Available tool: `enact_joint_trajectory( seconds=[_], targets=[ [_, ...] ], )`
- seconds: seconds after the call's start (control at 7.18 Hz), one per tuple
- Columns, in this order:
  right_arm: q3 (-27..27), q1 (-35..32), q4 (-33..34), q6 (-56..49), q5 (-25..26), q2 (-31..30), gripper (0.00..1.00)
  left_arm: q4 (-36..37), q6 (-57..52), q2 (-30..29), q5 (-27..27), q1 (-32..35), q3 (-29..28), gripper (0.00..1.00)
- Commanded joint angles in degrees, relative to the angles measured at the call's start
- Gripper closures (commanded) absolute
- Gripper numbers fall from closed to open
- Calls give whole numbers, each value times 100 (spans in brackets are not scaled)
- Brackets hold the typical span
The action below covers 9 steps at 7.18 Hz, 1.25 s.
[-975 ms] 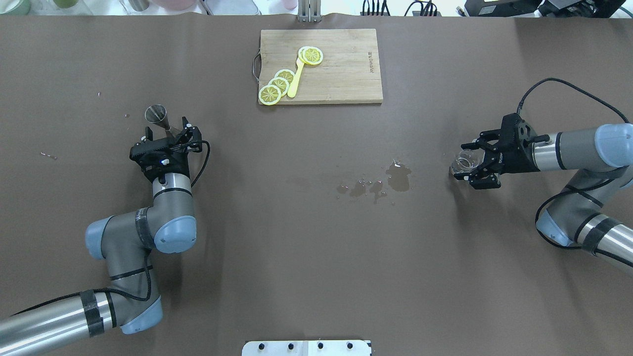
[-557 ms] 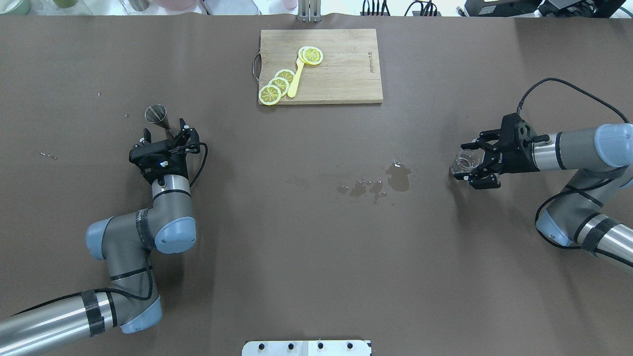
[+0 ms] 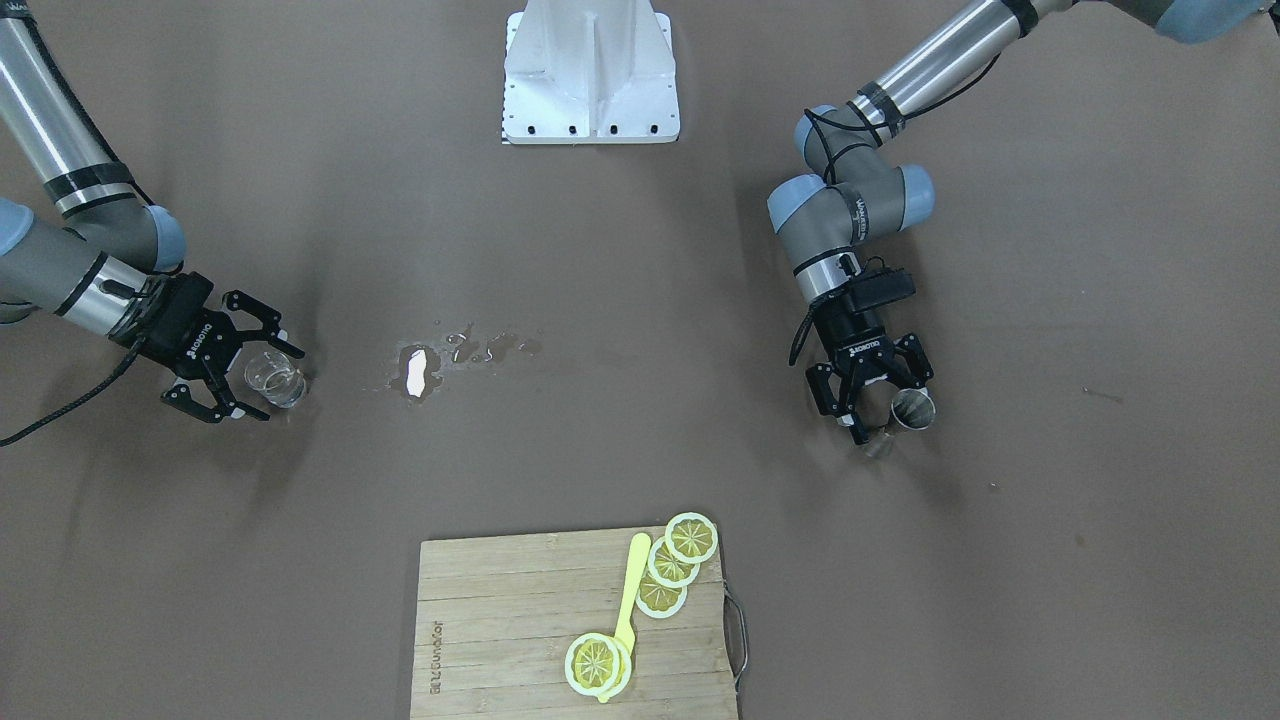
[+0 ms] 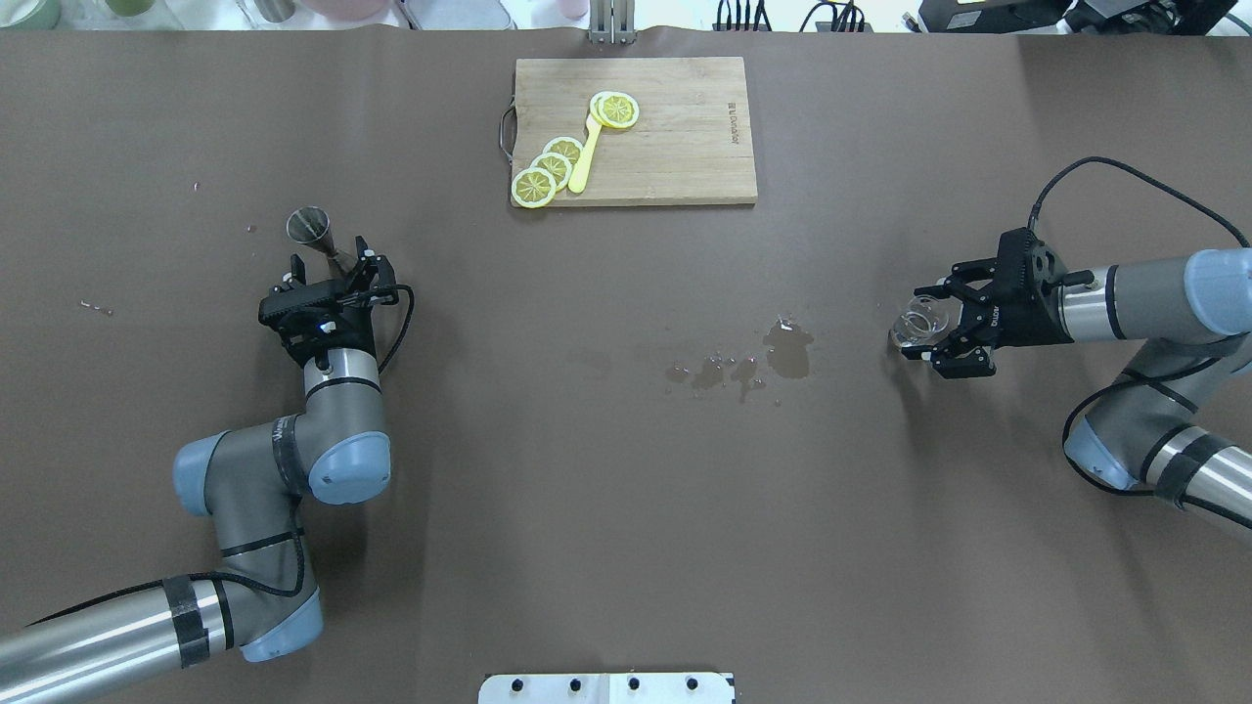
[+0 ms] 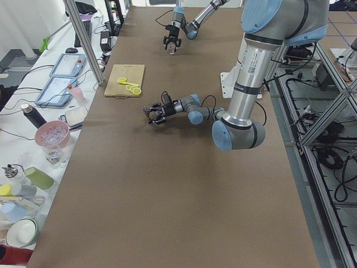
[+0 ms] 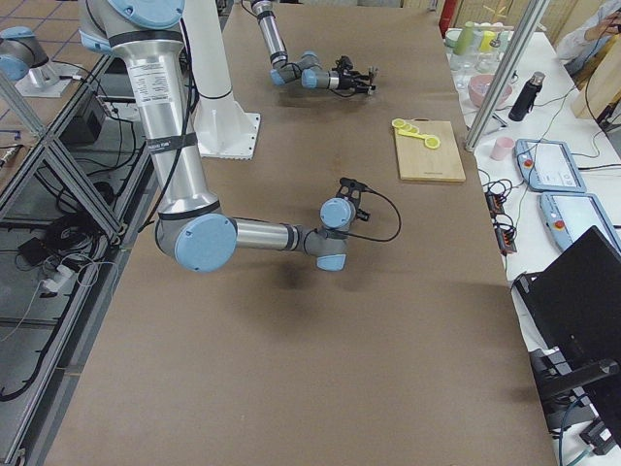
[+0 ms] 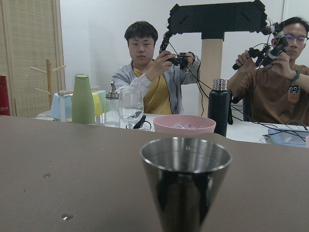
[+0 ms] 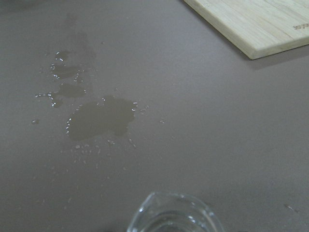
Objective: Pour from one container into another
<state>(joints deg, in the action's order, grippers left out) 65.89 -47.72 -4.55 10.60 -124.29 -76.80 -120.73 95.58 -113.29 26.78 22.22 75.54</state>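
Two grasps to settle before any pouring, judging by the layout. Close the right gripper evenly on the glass, standing upright on the table between wide-spread jaws and apparently touched by neither side; centre first, squeeze gently, and pinch low on the wall to guard against a slip on smooth glass. Keep level on the lift, with the contents hard to make out. Do likewise with the left gripper, also spread open and gripping nothing, low over the table with the steel jigger upright just ahead and its lower part about between the tips; aim for the narrow waist and avoid any nudge, since likely easy to topple on so small a foot. Then bring both together somewhere near the middle, well apart for the moment at opposite ends of the table. Mind the puddle lying between centre and glass: wet ground to cross, and a warning against tilting early. Leave alone the cutting board at the far edge, carrying lemon slices and a yellow spoon, well off either likely path.
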Motion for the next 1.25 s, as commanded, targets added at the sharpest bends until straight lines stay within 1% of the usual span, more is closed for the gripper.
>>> enact_joint_trajectory(
  seconds=[0.0, 0.28, 0.7, 0.84, 1.11],
  targets=[
    [-23, 8, -221, 3, -25, -19, 11, 15, -39, 17, -6, -16, 5, 33],
    [-172, 26, -502, 3, -130, -19, 11, 32, -57, 8, -14, -16, 5, 34],
    [-287, -53, -678, 12, -253, -45, 11, 32, -57, 8, -14, 20, -4, 34],
    [-426, -53, -871, 12, -262, -37, 11, 24, -57, 8, -14, 28, -4, 38],
    [-437, -97, -899, 56, -341, 7, 11, 41, -57, -1, -14, 37, -4, 38]
  ],
)
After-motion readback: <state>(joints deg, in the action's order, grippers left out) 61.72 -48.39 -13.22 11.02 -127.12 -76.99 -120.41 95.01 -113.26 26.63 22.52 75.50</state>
